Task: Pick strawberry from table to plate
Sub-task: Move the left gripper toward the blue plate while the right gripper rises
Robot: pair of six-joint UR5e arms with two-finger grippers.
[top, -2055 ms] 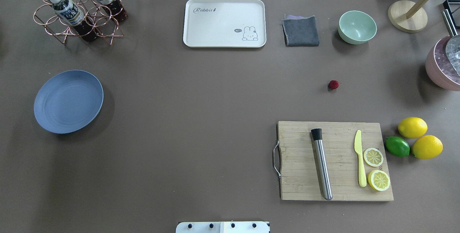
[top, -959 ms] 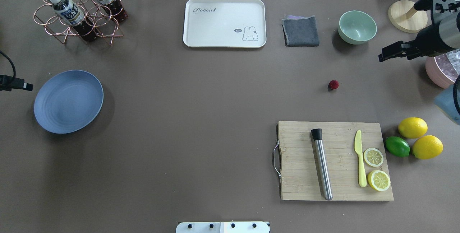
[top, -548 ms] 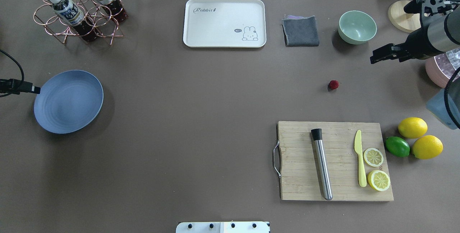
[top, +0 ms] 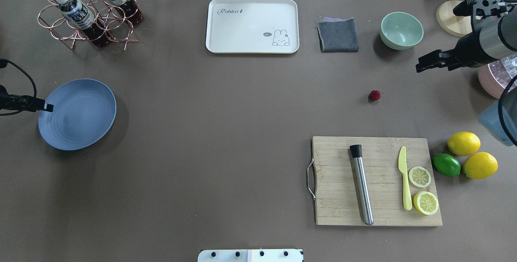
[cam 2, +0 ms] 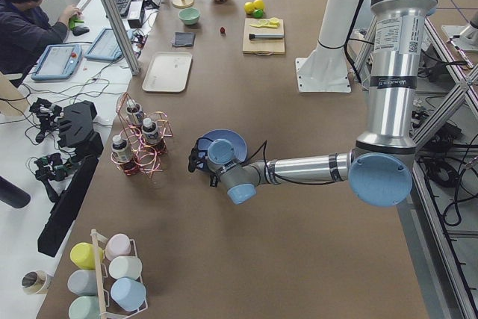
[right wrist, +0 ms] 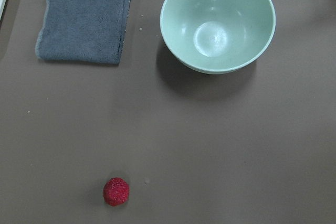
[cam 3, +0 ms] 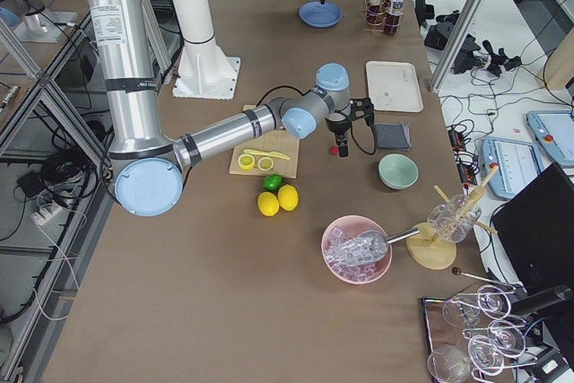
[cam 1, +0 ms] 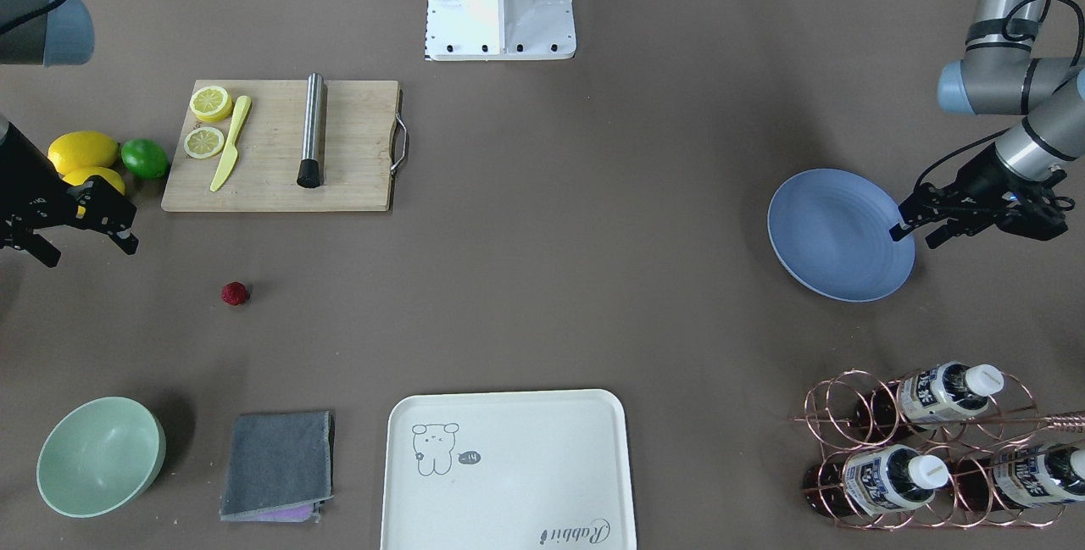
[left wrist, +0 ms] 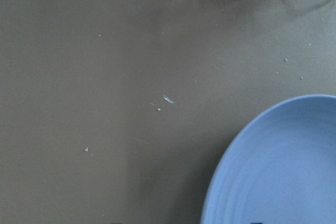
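The strawberry [top: 375, 95] [cam 1: 235, 293] [right wrist: 116, 191] is a tiny dark red berry lying on the bare brown table [top: 226, 133], right of centre. My right gripper [top: 422, 65] [cam 1: 85, 249] hovers up and to the right of it, apart from it, with its fingers spread open and nothing held. The blue plate [top: 76, 114] [cam 1: 839, 235] [left wrist: 278, 166] rests at the far left with nothing on it. My left gripper [top: 48, 107] [cam 1: 917, 235] hangs over the plate's left rim, open and holding nothing.
A wooden cutting board [top: 335, 197] with a steel muddler, yellow knife and lemon slices sits in front of the strawberry. Lemons [top: 463, 143] and a lime are right of it. Behind are a mint bowl [top: 401, 30], grey cloth [top: 338, 34], cream tray [top: 252, 26] and bottle rack [top: 87, 11].
Both arms came into view. The right gripper moved in from the right edge toward the strawberry. The left gripper slid rightward onto the plate's left rim. The strawberry has not moved.
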